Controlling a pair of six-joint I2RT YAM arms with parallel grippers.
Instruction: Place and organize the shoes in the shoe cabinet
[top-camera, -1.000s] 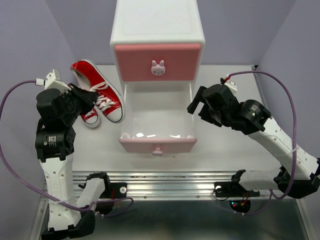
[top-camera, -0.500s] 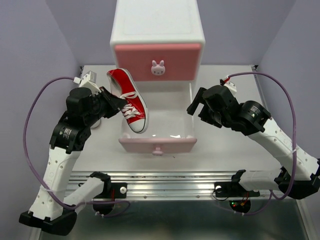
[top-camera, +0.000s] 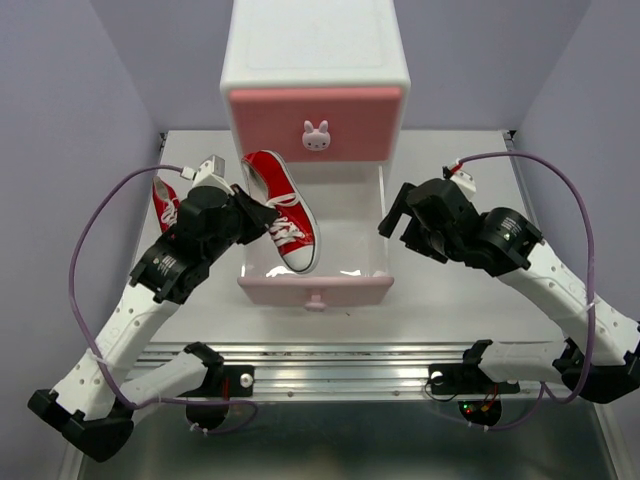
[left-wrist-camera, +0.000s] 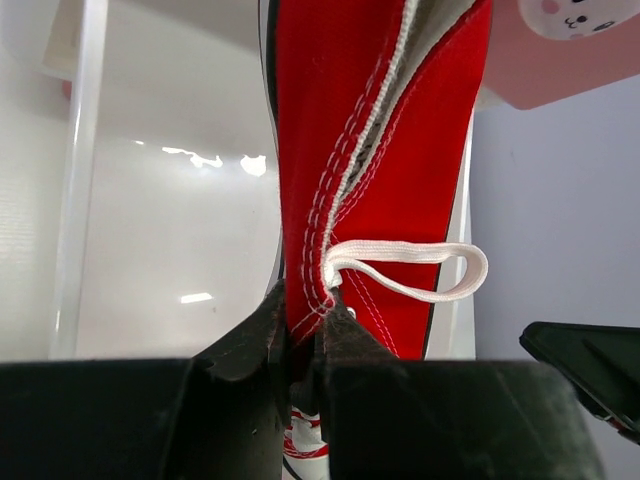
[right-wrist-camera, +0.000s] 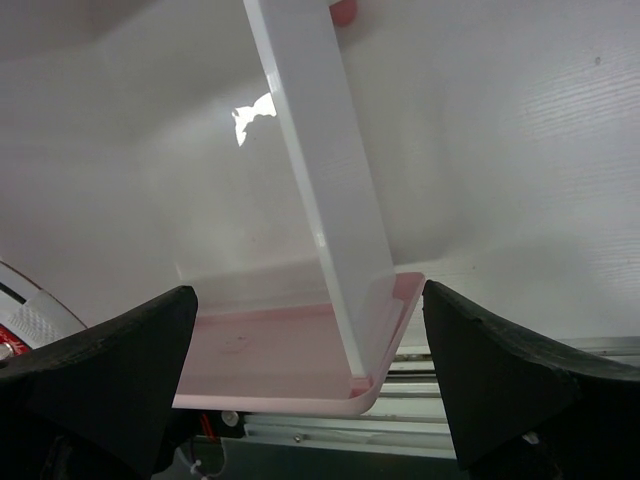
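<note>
L end effector clamped on red sneaker, mid-frame, over open lower drawer of shoe cabinet. R end effector spread wide, right of drawer. 2nd red sneaker on worktop, left.

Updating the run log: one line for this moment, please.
left gripper: shut on red sneaker, over open lower drawer | right gripper: open, beside drawer's right wall | second red sneaker: left of drawer
</note>
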